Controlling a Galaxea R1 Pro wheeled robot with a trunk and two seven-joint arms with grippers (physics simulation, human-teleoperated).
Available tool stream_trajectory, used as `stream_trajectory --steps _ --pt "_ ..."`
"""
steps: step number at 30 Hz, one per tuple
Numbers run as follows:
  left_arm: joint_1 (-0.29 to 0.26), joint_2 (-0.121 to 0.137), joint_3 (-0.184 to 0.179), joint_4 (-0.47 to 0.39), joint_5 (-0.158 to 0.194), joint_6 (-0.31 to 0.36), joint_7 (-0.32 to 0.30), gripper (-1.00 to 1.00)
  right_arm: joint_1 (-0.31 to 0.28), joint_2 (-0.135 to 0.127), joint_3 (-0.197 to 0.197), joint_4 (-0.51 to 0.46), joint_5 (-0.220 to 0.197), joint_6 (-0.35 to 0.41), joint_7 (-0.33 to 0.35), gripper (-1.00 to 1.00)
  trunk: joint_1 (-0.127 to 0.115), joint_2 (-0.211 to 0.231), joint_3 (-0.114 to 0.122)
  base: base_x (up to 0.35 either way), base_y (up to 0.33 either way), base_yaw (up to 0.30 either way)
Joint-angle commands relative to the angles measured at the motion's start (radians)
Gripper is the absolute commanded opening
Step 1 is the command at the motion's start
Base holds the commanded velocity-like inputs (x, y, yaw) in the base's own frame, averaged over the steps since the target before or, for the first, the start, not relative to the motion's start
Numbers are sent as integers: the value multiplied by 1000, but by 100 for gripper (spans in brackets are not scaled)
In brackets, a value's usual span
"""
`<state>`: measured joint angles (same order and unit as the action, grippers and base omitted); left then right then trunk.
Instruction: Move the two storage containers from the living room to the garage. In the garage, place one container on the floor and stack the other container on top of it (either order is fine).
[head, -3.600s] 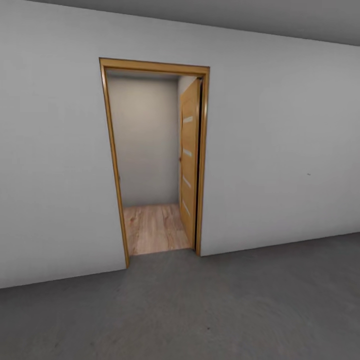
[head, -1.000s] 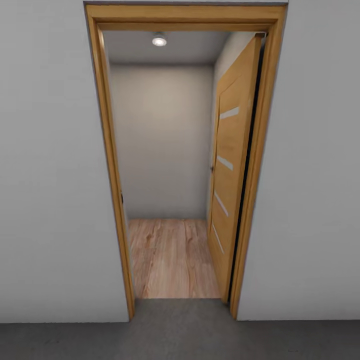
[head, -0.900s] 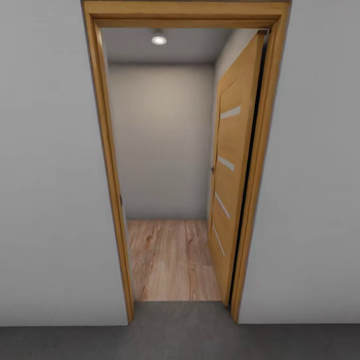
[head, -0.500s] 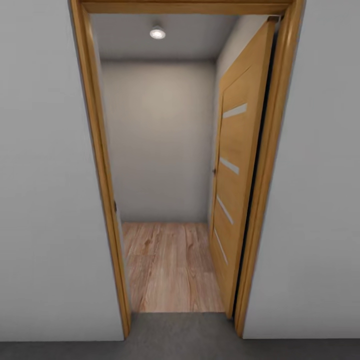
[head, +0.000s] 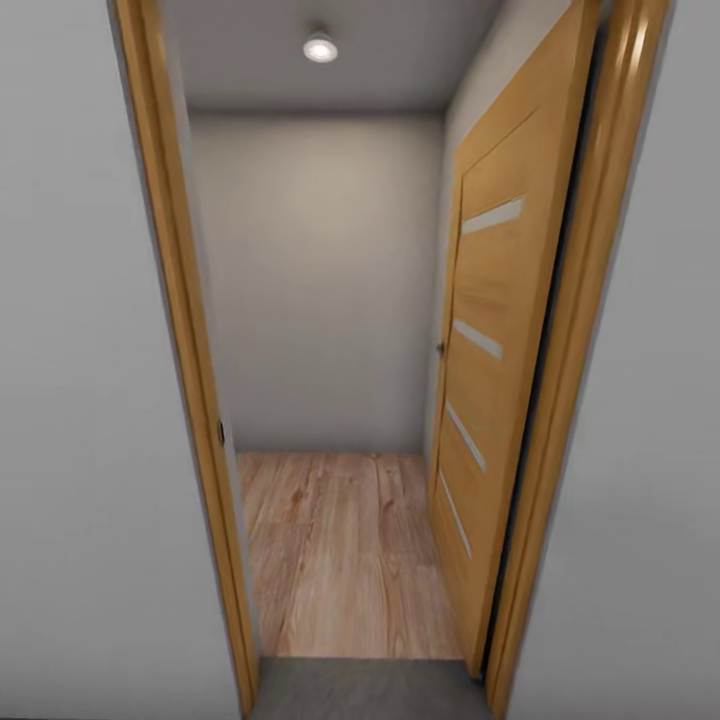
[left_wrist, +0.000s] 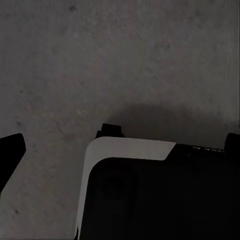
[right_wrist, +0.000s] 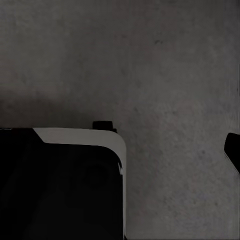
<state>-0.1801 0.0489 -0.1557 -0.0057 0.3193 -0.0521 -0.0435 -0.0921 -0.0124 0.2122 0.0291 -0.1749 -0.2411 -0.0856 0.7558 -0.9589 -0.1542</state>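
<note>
Doorway: white walls (head: 80, 400) flank one wooden door frame (head: 175, 360), which I face square on from close by.
Door: one wood-panelled leaf (head: 490, 380) with four pale slots, swung open inside the frame on its right side.
Beyond the frame: light wood planks (head: 340, 560) run to a plain grey back wall (head: 320, 280); one round ceiling lamp (head: 320, 46) glows above it.
Floor: dark grey concrete (head: 365, 690) shows as a strip at the foot of the frame, on my side of it, and spreads under both my wrists (left_wrist: 100, 65).
My arms: both hang low and point down at the concrete, beside my dark, white-edged base (left_wrist: 150, 190).
Left gripper: two dark fingertips, one at each side edge of the view; the fingers are apart.
Right gripper: one dark fingertip (right_wrist: 234, 150) at the edge; I cannot tell whether the fingers are apart or together.
Containers: I cannot say where they are.
</note>
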Motion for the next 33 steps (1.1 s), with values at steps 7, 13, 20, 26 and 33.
stream_trajectory --steps 7,13,20,26,33 --pt "-1 0 -8 1 11 -4 -4 100 -1 -1 9 3 -8 -5 0 100 1 -1 -1 326 0 7" --pt "-1 0 -8 1 11 -4 -4 100 -1 -1 9 3 -7 -3 0 100 1 -1 -1 326 0 0" --pt "-1 0 -8 1 11 -5 -4 100 -1 1 9 3 -8 -3 0 100 1 -1 -1 326 0 0" --pt "-1 0 -8 1 11 -5 -4 100 -1 2 9 3 -8 -4 0 100 1 -1 -1 326 0 0" --pt "-1 0 -7 1 11 -5 -4 100 -1 3 9 3 -9 -4 -2 100 1 -1 -1 326 -16 0"
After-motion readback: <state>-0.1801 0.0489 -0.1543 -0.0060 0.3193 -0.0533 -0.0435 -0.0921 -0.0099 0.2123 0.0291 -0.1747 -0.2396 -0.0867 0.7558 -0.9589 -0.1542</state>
